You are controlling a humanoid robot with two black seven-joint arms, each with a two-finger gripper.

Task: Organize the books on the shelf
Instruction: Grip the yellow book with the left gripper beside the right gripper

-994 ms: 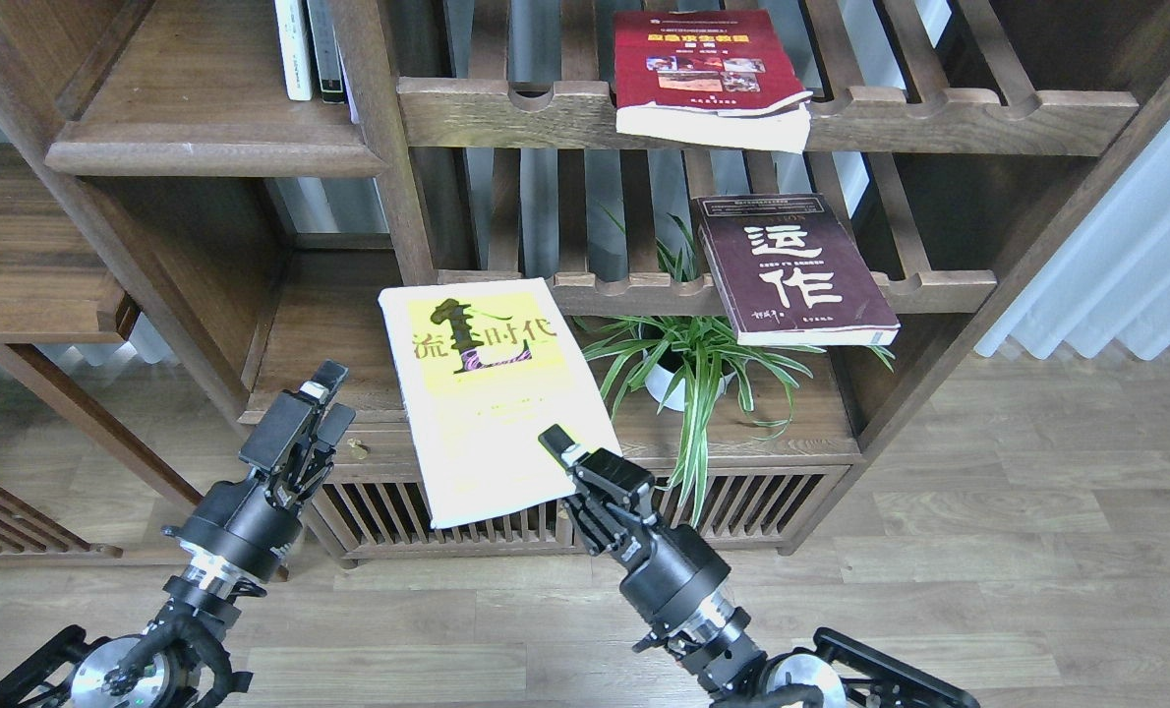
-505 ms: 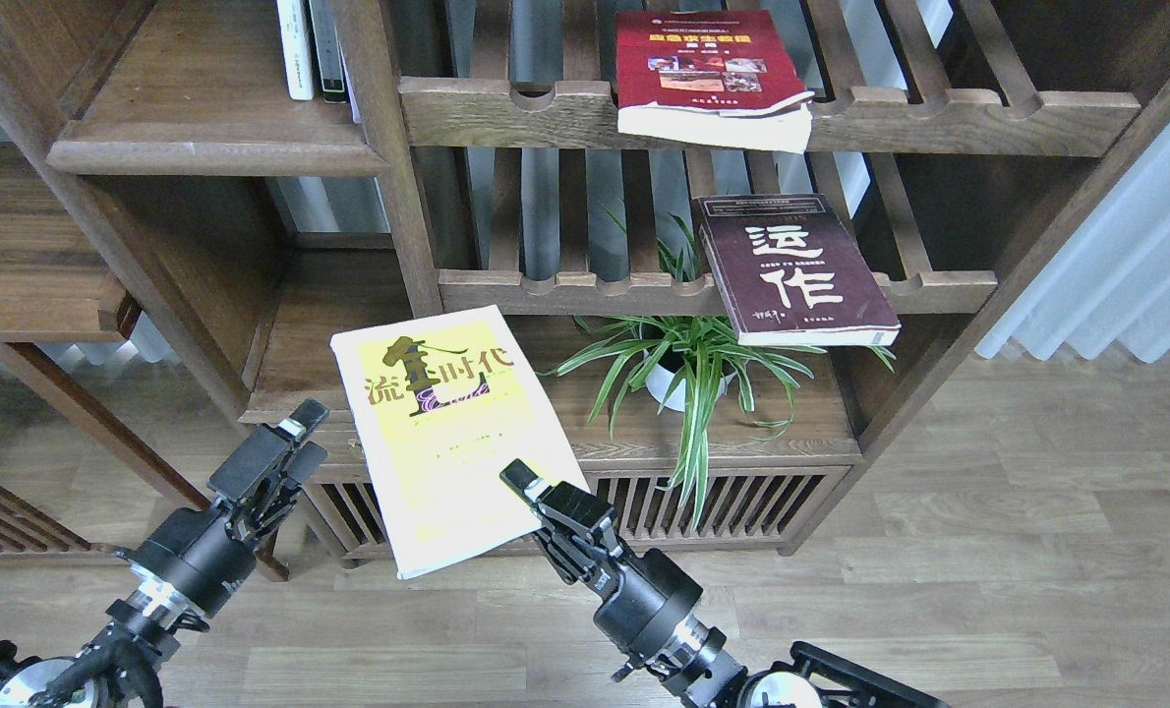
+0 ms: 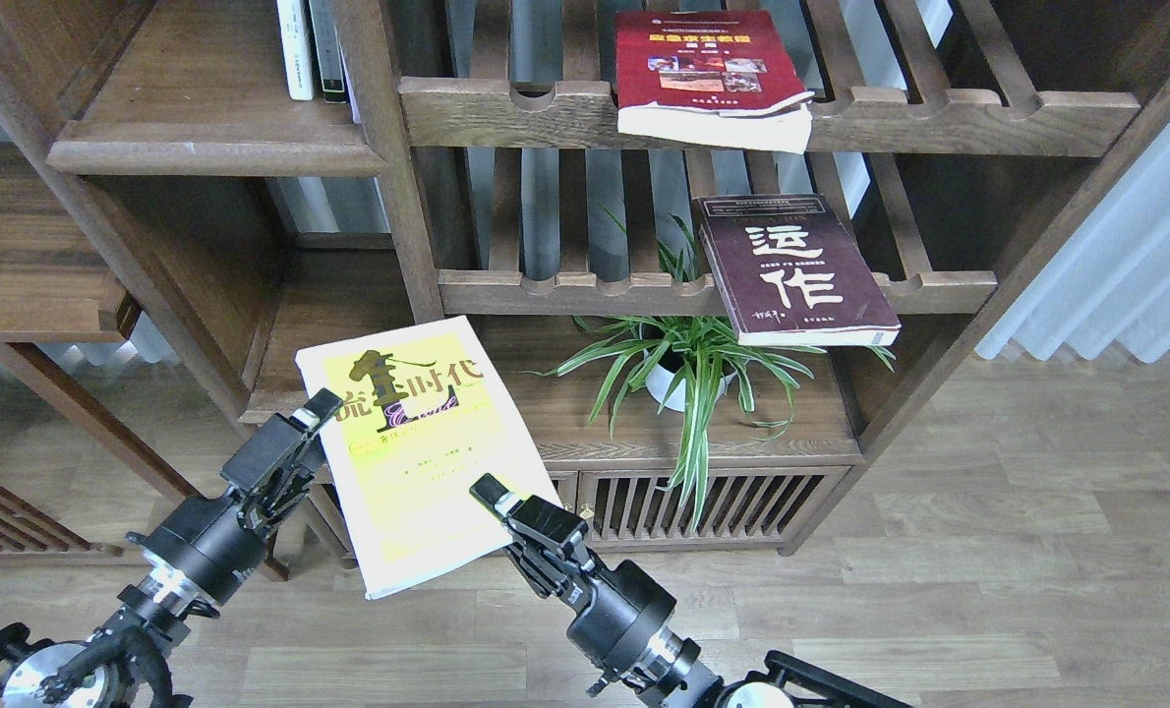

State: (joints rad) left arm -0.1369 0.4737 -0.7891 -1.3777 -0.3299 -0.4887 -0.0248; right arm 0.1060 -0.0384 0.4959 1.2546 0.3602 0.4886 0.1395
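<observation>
Standing across the whole head view: tall walnut bookcase (image 3: 388, 197) of slatted racks and solid boards. Up at its left, solid flat dark-brown wooden shelf (image 3: 202, 147) with thick rounded front lip, bare along the front, with only thin white and dark upright books (image 3: 310, 49) at the back right corner.

Well below that shelf and out in front of the bookcase, large lime-yellow paperback (image 3: 418, 462) with dark Chinese title, tilted, cover up, off every board. Carried left and down over the last second, away from the lower slatted rack once met by its top edge, and toward the left arm.

Lying unmoved meanwhile: dark maroon paperback (image 3: 791, 270) with big white characters, flat on the lower slatted rack and overhanging its front rail; red paperback (image 3: 708, 74) with yellow title and photos, likewise overhanging the upper rack.

Clamped on the yellow cover's lower right corner: right gripper (image 3: 495, 497), fingers closed on the book, upper one lying on the cover. Brought up to the book's left edge after hanging clear of it: left gripper (image 3: 321, 405), tip overlapping the cover; fingers open or closed on it, cannot tell.

Read as a handover or two-armed steadying ahead of a lift to the solid shelf. None of the three paperbacks placed there yet, so early in the job.
</observation>
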